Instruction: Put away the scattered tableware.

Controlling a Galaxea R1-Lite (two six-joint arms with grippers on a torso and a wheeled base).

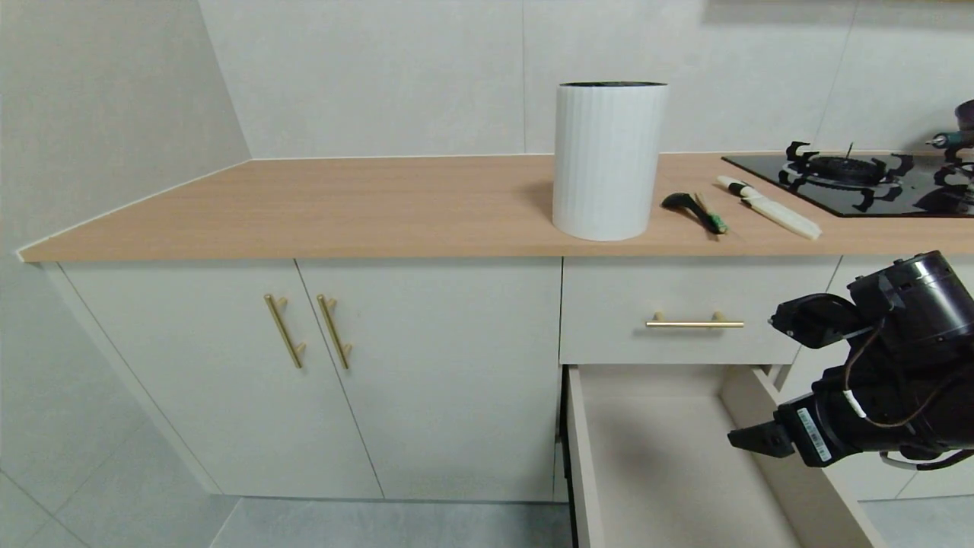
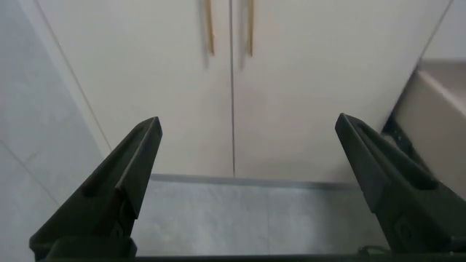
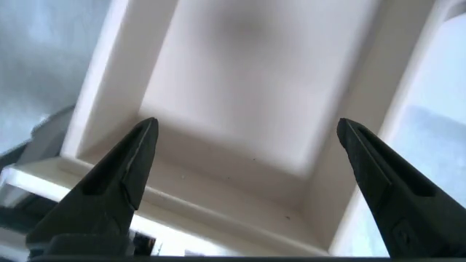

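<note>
Black utensil point(image 1: 689, 204), type unclear, beside white canister point(image 1: 607, 160).

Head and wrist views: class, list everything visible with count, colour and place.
canister: one, white, on the counter
counter: one, wood-brown, over the doors
utensil: one, black-green, right of canister
knife: one, white, between utensil and hob
hob: one, black, counter's right end
doors: two, white, shut, under the counter
upper drawer: one, white, shut, under the canister
lower drawer: one, white, open, beneath it
left tool: one, black, open, facing the doors
right tool: one, black, open, over the lower drawer
</note>
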